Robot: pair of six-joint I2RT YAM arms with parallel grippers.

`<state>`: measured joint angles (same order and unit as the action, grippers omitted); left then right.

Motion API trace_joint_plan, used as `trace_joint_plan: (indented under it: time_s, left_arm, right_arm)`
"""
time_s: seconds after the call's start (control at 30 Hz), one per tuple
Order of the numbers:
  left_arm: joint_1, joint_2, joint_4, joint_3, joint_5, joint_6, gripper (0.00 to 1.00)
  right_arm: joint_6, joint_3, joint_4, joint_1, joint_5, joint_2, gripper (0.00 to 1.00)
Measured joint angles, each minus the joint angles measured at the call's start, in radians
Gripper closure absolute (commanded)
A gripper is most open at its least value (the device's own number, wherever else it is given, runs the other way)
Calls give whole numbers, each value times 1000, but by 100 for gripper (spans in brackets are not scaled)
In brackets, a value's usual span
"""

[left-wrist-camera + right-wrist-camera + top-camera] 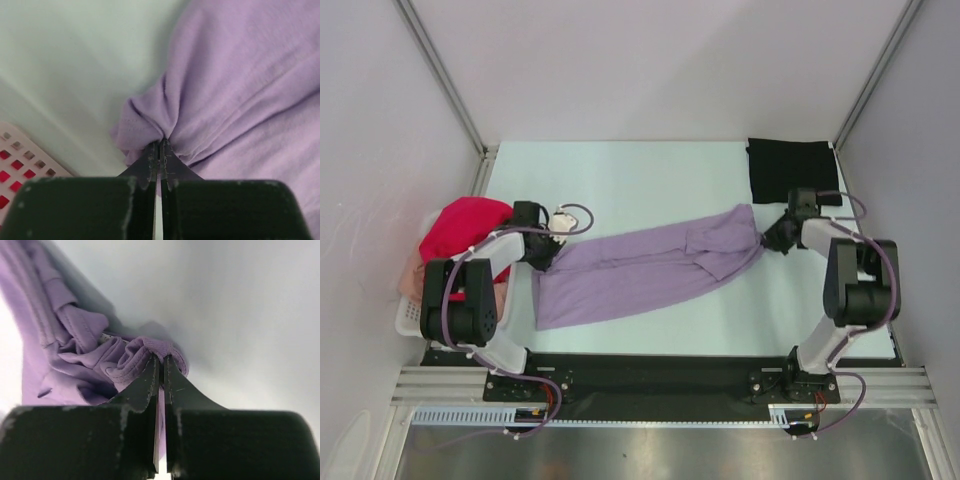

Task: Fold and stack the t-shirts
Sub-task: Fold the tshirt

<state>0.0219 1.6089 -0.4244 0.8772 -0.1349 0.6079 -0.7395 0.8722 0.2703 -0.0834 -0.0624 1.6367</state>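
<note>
The left pincer and right pincer are clamping the purple shirt's opposite ends for spreading; probably needing an even stretch next.

The spread-out shirt lies across the middle of the table, its left end nearer the front than its right end; the left gripper touches its left end and the right gripper touches its right end; the folded shirt lies just behind its right end, in the far corner; the basket stands left of it, beside the table's edge; a bunched shirt sits on top in the basket, with a second shirt under it.
</note>
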Motion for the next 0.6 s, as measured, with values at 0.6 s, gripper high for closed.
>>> trace_joint_plan:
  time_s: [0.6]
  left_arm:
    - [288, -161, -264, -129, -243, 144, 96]
  right_arm:
    - [158, 1227, 201, 214, 1, 845, 100]
